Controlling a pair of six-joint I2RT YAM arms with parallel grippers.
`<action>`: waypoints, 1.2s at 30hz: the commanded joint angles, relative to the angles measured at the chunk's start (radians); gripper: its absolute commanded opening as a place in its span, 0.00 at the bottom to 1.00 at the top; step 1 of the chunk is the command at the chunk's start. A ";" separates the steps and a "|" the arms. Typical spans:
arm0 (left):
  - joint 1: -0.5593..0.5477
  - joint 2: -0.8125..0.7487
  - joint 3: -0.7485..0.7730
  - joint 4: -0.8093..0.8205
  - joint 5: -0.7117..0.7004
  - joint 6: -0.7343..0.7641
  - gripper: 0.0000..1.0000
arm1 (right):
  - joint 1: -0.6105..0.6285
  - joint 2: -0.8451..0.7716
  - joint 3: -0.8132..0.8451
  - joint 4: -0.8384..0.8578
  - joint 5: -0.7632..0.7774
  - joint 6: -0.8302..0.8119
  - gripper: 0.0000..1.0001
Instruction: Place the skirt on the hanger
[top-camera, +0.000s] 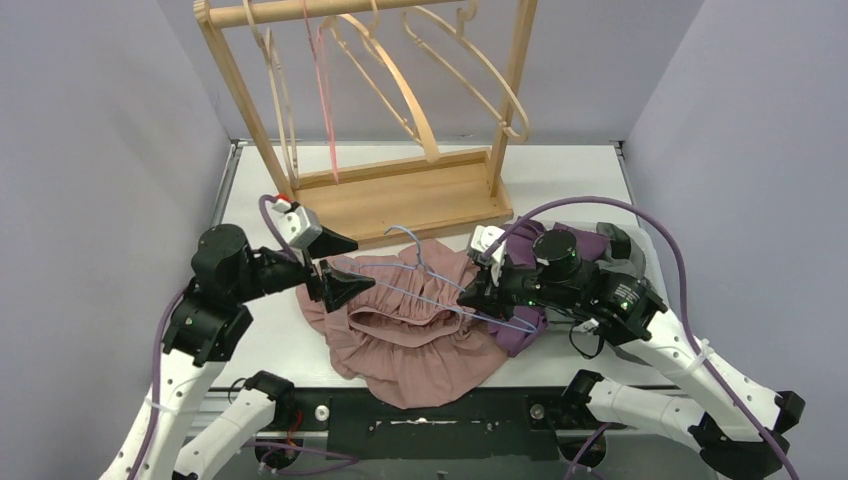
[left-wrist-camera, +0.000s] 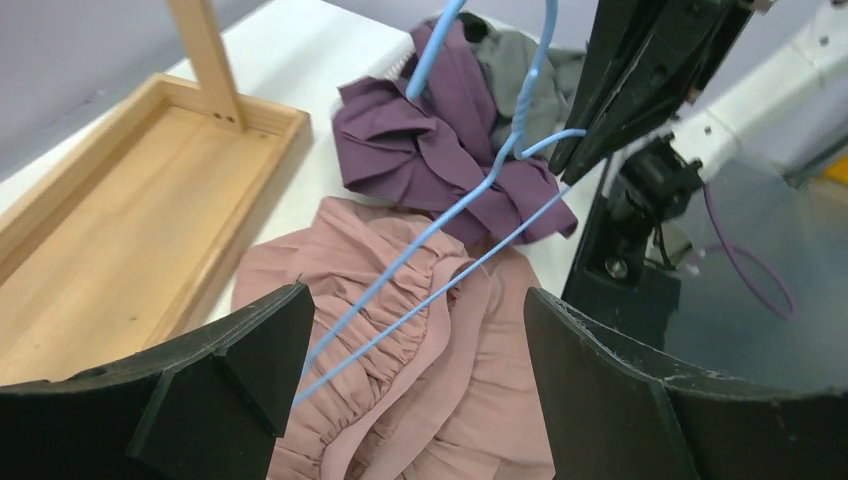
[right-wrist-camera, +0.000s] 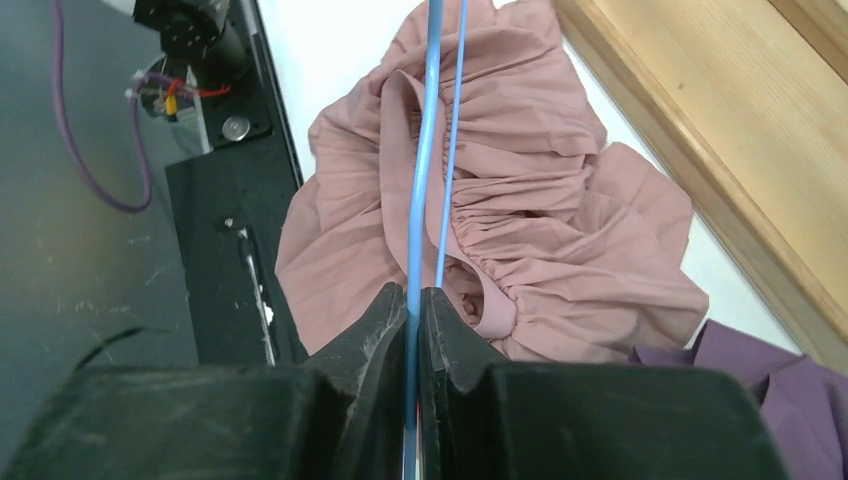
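The pink skirt (top-camera: 420, 345) lies crumpled on the table in front of the arms, its elastic waistband gaping open toward the rack. A thin blue wire hanger (top-camera: 420, 285) lies across and just above it. My right gripper (top-camera: 475, 297) is shut on the hanger's right end; the wire (right-wrist-camera: 424, 150) runs out from between its closed fingers over the skirt (right-wrist-camera: 540, 200). My left gripper (top-camera: 338, 265) is open at the hanger's left end, its fingers either side of the two blue wires (left-wrist-camera: 393, 324) above the waistband (left-wrist-camera: 440, 370), not touching them.
A wooden rack (top-camera: 400, 195) with a tray base stands at the back, hung with several wooden hangers (top-camera: 400, 90) and a pink one (top-camera: 325, 90). A purple garment (top-camera: 525, 330) and a grey one (left-wrist-camera: 520, 70) lie under the right arm.
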 joint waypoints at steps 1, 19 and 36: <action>-0.004 0.048 -0.026 0.115 0.196 0.119 0.77 | 0.003 0.020 0.053 0.013 -0.128 -0.138 0.00; -0.006 0.090 -0.129 0.109 0.315 0.245 0.17 | 0.003 0.039 0.089 0.039 -0.245 -0.201 0.00; -0.009 0.120 -0.095 0.029 0.280 0.361 0.00 | 0.007 0.218 0.110 0.472 -0.151 0.045 0.66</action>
